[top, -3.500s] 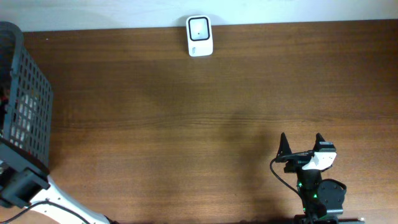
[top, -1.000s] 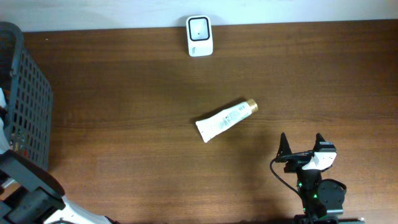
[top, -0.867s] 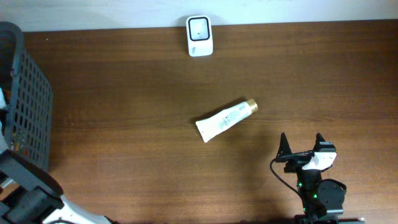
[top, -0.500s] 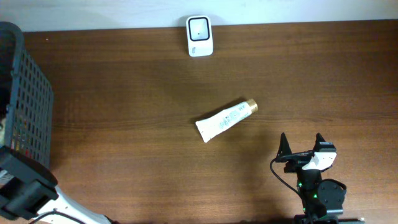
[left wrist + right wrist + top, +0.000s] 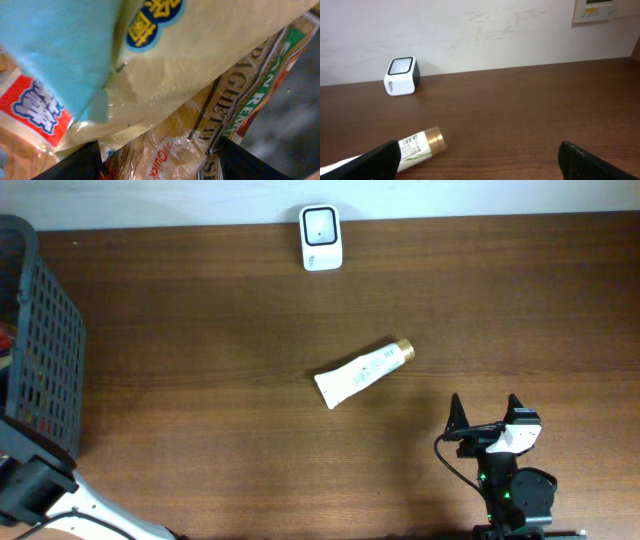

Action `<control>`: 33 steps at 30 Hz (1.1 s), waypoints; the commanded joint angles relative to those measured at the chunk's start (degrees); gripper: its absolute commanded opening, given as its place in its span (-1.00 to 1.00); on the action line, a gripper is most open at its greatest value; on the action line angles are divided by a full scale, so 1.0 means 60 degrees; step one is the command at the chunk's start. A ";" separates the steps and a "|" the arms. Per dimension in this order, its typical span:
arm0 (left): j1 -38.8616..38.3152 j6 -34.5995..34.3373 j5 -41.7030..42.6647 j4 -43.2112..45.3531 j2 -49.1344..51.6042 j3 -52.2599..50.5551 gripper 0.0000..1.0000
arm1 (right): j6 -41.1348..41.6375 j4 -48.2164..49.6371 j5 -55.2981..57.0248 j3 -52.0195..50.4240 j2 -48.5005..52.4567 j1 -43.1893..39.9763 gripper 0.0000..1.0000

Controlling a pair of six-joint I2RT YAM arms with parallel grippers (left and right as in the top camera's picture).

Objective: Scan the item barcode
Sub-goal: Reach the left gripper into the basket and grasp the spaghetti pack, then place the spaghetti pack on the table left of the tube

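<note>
Delivered: white tube (image 5: 362,373) out, left gripper (image 5: 160,161) back in the basket (image 5: 45,330)
The tube now lies mid-table, on wood that was bare, between scanner (image 5: 321,238) and right gripper (image 5: 485,418) (jaws apart, empty); the left's jaws spread over food packets (image 5: 165,75), so the scan likely falls to the right arm.

The table (image 5: 200,380) is dark brown wood with a fine straight grain and a low satin sheen. At mid-frame in the overhead view lies a tube (image 5: 362,373) of smooth white plastic, slightly glossy, with a printed label and a shiny gold cap (image 5: 403,349) that looks metallic. The scanner (image 5: 321,238) at the top edge is smooth white plastic around a dark glossy window. The basket (image 5: 45,330) at the left is a matt dark plastic grid. The packets (image 5: 200,60) filling the left wrist view are glossy, crinkled plastic film. The wall (image 5: 495,30) is matt white paint, unevenly patched.
</note>
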 commanded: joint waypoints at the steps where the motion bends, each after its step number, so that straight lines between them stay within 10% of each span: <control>1: 0.0168 0.0055 -0.0357 0.0805 0.0193 -0.1147 0.64 | 0.0029 -0.0029 0.0080 -0.0080 -0.0055 0.0051 0.97; 4: 0.0168 0.0055 0.0066 0.1220 0.0193 -0.1479 0.80 | 0.0029 -0.0029 0.0080 -0.0080 -0.0055 0.0051 0.97; 5: 0.0168 0.0055 0.0066 0.1213 0.0189 -0.1472 0.38 | 0.0029 -0.0029 0.0080 -0.0080 -0.0055 0.0051 0.97; 6: 0.0168 0.0051 0.0066 0.1173 0.0189 -0.1413 -0.48 | 0.0029 -0.0029 0.0080 -0.0080 -0.0055 0.0051 0.97; 8: 0.0168 0.0047 0.0069 0.0678 0.0182 -0.0743 -0.99 | 0.0029 -0.0029 0.0080 -0.0080 -0.0055 0.0051 0.97; 17: 0.0149 -0.0069 0.4000 -0.2448 0.0164 0.7337 -1.00 | 0.0029 -0.0029 0.0080 -0.0080 -0.0055 0.0051 0.97; 24: -0.0153 -0.0721 0.6630 -0.2612 -0.0991 0.8990 -1.00 | 0.0029 -0.0029 0.0080 -0.0080 -0.0055 0.0051 0.97; 33: -0.7049 -0.0900 0.3716 -0.5646 -0.0838 0.7741 -1.00 | 0.0029 -0.0029 0.0080 -0.0080 -0.0055 0.0051 0.97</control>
